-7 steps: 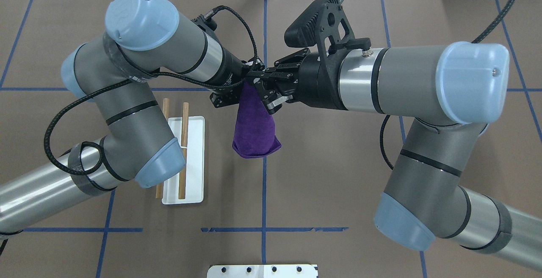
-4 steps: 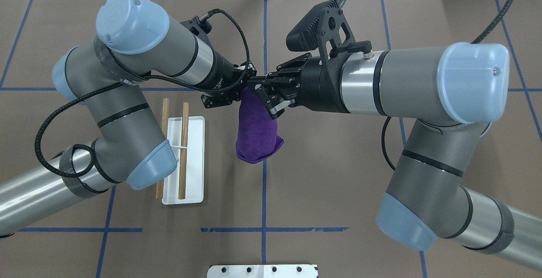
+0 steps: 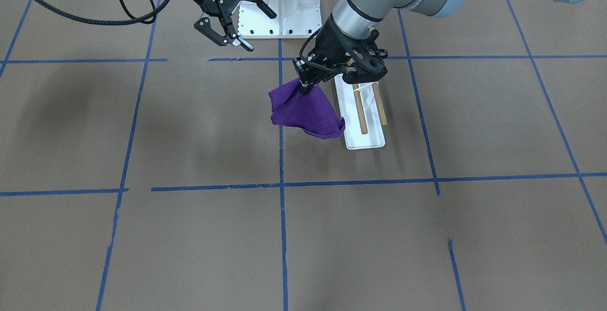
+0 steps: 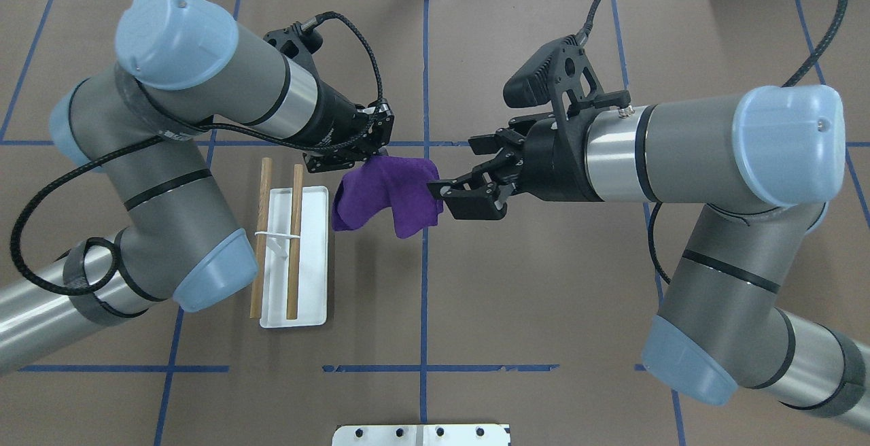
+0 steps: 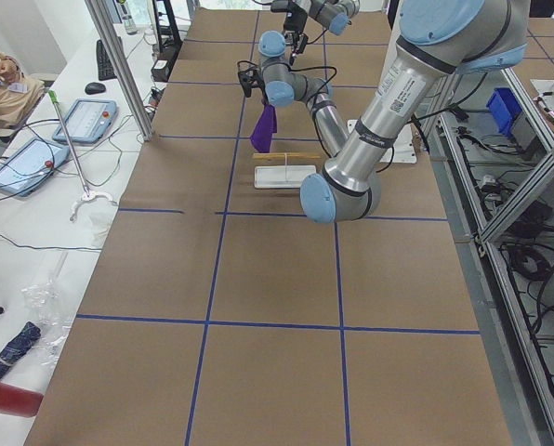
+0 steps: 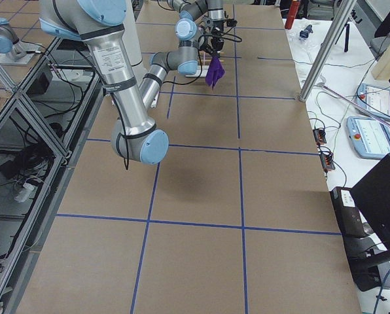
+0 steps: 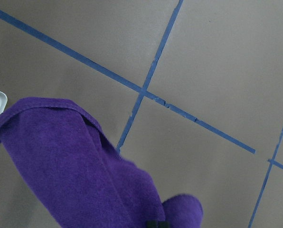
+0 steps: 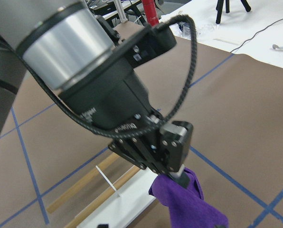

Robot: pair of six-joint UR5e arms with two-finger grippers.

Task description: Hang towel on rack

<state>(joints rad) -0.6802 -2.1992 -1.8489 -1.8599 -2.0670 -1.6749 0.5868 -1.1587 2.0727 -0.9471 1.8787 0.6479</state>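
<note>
The purple towel (image 4: 387, 191) hangs bunched from one corner above the table, just right of the rack. My left gripper (image 4: 378, 155) is shut on that corner; this also shows in the front view (image 3: 303, 86) and the right wrist view (image 8: 177, 172). The rack has a white base (image 4: 311, 262) and two wooden dowels (image 4: 293, 242), and stands below and left of the towel. In the front view the towel (image 3: 306, 109) overlaps the rack base's (image 3: 367, 135) left edge. My right gripper (image 4: 457, 170) is open and empty, just right of the towel, not gripping it.
A large white bolted pedestal (image 4: 421, 434) stands at the robot's edge of the table, also in the front view (image 3: 284, 7). Blue tape lines (image 4: 425, 296) cross the brown table. My left arm's elbow (image 4: 211, 283) hangs just left of the rack's left dowel.
My right gripper has drawn back to the right, away from the towel. My left gripper has carried the towel left and nearer the rack, and the towel now hangs from it alone.
</note>
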